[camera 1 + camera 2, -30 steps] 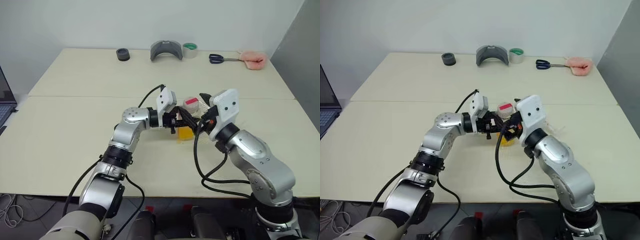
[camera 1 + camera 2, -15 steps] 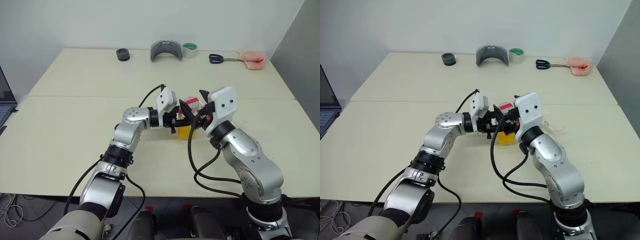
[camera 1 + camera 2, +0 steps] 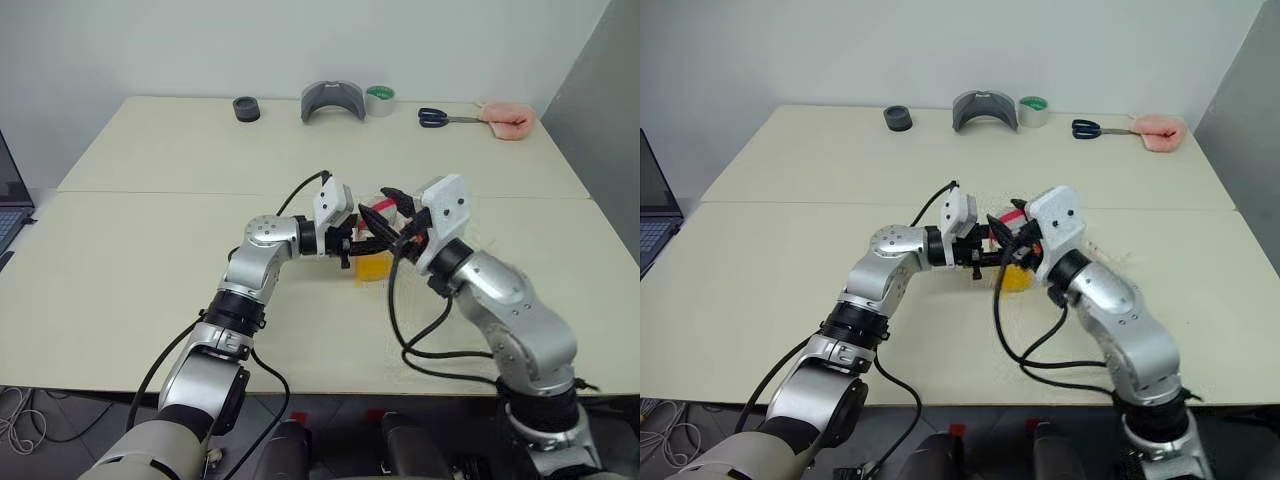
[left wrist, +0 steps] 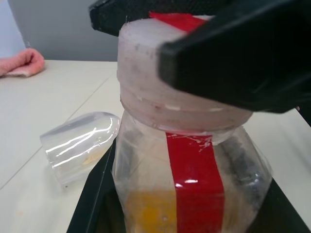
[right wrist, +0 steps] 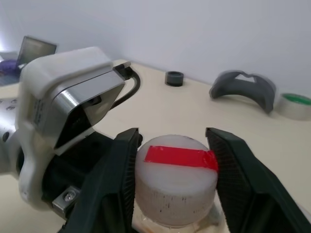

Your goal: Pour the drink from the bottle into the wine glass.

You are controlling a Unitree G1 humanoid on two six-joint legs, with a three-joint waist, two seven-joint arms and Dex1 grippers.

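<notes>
The bottle [image 3: 372, 262] stands upright near the table's middle, with orange-yellow drink [image 4: 155, 213] in its lower part and a red stripe up its side. My left gripper [image 3: 352, 248] comes in from the left and is shut on the bottle's body. From the right, my right gripper [image 5: 173, 138] reaches over, and its two black fingers press on either side of the white cap [image 5: 175, 179]. The wine glass [image 4: 80, 141] lies on its side on the table to the right of the bottle, with its stem hidden.
Along the table's far edge sit a black ring [image 3: 245, 109], a grey curved piece [image 3: 332, 101], a green tape roll [image 3: 379, 99], scissors [image 3: 440, 118] and a pink cloth [image 3: 505, 120]. A laptop [image 3: 8, 205] shows at the left edge.
My right gripper has turned to the left and its fingers have closed in from wide apart onto the cap. The left gripper and the bottle have stayed put.
</notes>
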